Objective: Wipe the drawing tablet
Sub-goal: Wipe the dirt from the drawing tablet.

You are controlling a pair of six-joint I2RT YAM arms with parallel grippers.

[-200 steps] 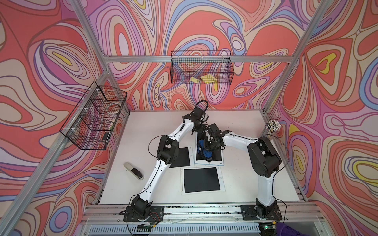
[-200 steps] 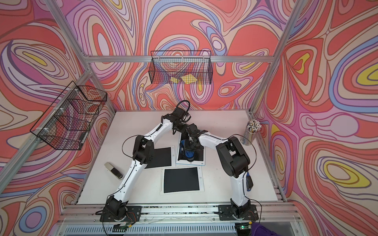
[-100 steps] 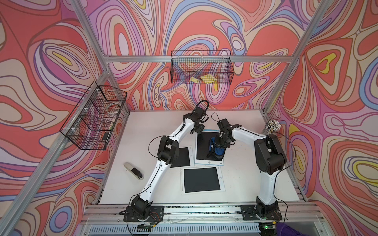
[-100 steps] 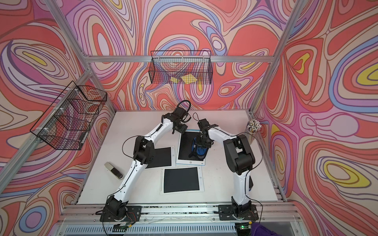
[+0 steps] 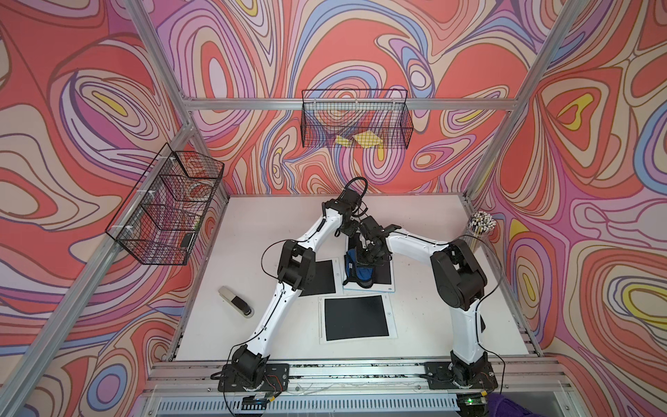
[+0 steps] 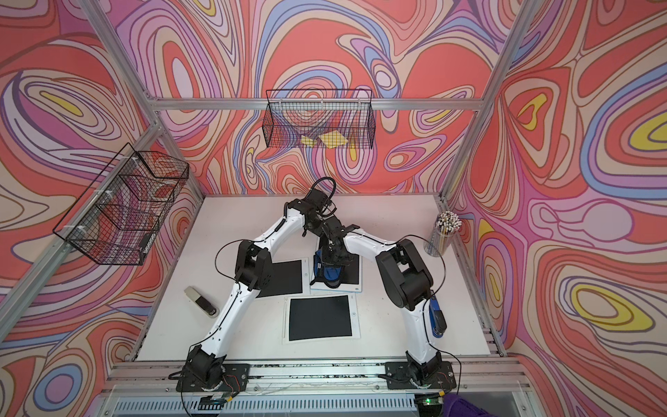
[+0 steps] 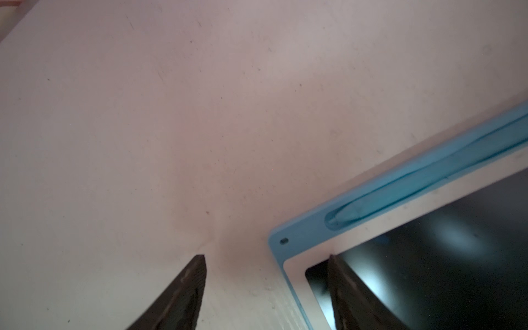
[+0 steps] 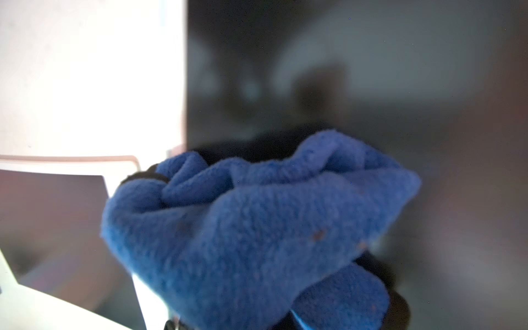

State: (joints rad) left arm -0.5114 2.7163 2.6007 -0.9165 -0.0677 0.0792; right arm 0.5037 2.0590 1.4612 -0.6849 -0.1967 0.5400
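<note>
**One stroke out and back: cloth at the screen's left edge again**

Three tablets lie on the bench (image 5: 252, 224). The one in work is the blue-framed drawing tablet (image 5: 384, 276), farthest from the arm bases, between the two arms.

Right jaws: pressed together on a bunched blue cloth (image 5: 357, 272), which rests on the dark screen.

Change noted: a second ago the cloth sat on the left part of the screen. Half a second ago it was over toward the right edge. Now it is back at the left edge. The tablet has not shifted against its two neighbours.

Left jaws: spread, pinching nothing, at the same far corner of the tablet as before. One fingertip (image 7: 194, 280) is over bare bench, the other over the corner of the screen.

Judgement: one full sideways pass is done and wiping is under way. The arms hide the far strip of the screen, so I cannot tell how much has been covered. More passes are probably needed.
</note>
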